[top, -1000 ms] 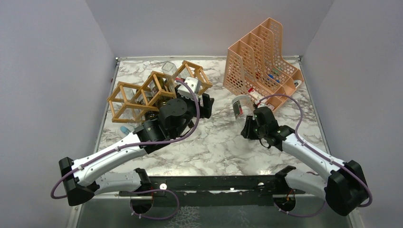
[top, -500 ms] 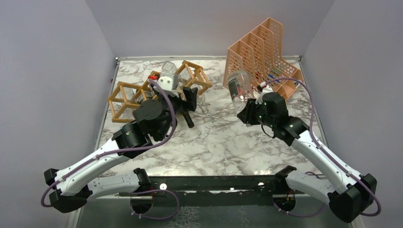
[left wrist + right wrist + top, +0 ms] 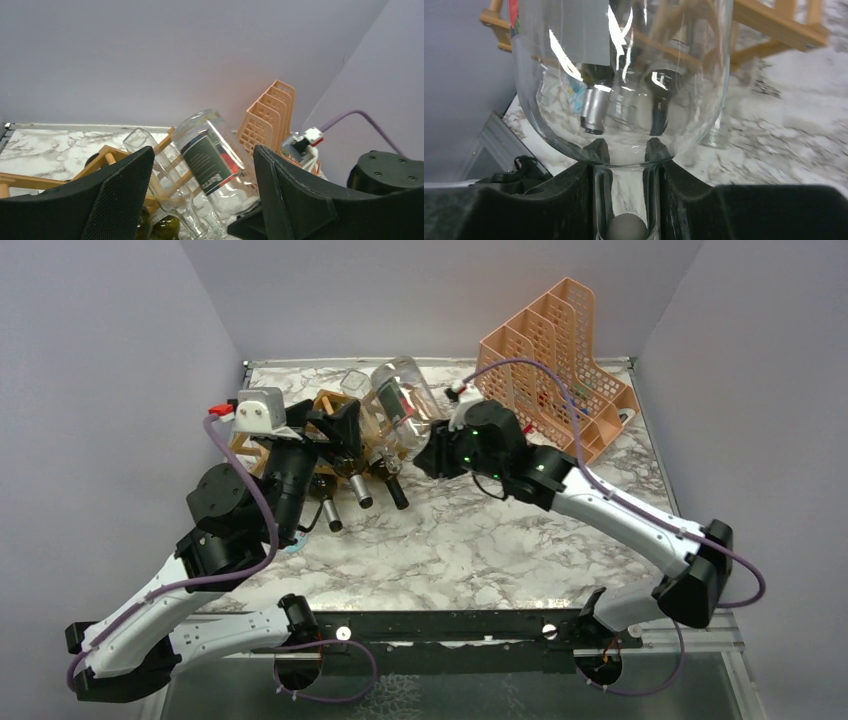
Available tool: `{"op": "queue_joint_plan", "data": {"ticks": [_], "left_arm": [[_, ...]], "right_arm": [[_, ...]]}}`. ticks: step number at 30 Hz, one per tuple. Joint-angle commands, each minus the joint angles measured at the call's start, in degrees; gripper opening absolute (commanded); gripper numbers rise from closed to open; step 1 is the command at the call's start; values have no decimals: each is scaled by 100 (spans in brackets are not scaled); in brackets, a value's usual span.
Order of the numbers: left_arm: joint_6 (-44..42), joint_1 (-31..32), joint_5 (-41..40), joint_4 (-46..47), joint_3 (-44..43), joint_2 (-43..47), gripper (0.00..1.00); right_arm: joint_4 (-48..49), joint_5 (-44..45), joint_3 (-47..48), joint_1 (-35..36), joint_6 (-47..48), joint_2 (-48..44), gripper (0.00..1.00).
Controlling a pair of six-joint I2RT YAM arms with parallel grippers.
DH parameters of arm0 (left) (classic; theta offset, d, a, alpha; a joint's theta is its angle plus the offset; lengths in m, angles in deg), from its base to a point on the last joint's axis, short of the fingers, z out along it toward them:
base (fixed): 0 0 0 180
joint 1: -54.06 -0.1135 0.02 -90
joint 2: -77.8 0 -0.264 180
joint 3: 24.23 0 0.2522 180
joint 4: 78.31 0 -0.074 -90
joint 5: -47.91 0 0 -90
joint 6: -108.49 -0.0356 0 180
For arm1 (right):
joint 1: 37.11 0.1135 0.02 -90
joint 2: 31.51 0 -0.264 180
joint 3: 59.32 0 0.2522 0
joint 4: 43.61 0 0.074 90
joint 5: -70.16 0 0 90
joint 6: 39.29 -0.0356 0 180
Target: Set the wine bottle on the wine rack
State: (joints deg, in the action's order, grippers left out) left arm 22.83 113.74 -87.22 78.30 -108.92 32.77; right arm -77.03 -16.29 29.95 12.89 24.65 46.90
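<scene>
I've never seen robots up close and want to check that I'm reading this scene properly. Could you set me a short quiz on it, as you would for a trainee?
1. True or false: the left pincer is clamped on a bottle.
2. Which part of the clear wine bottle does the right pincer grip? A) the neck B) the base C) the label
3. What is the peach thing standing at the table's far right corner?

Key
1. False: its jaws stand open with nothing held between them.
2. A
3. The mesh file holder.
</scene>
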Motion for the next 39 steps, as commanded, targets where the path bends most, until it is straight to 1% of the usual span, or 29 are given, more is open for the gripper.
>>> {"op": "queue_joint_plan", "data": {"ticks": [1,7,14,24,28,31,34,37,39], "left_arm": [[-206,-18,-390,-177,-278,252,78],[-134,-17,-740,-296,-306,606,78],[43,-18,-868,-630,-320,885,78],[137,-20,-956,-809,-226,1106,78],[163,-16,-1052,-815,-184,1129,78],[181,-15,-1065,-858,-184,1129,78],[197,-19,-1067,-885,-184,1136,78],[219,-15,-1058,-877,-175,1148,78],[219,-16,-1044,-882,-166,1151,78]], "right_arm": [[1666,409,1256,609,40,725,1],[2039,369,2402,936,-384,1953,1],[2160,525,3614,1268,-991,3187,1],[2025,587,4478,1420,-2035,4263,1],[1932,699,4553,1472,-2390,4454,2],[1850,721,4548,1480,-2571,4502,8],[1655,752,4566,1488,-2668,4516,21],[1522,815,4484,1486,-2742,4474,31],[1602,831,4303,1482,-2780,4415,38]]}}
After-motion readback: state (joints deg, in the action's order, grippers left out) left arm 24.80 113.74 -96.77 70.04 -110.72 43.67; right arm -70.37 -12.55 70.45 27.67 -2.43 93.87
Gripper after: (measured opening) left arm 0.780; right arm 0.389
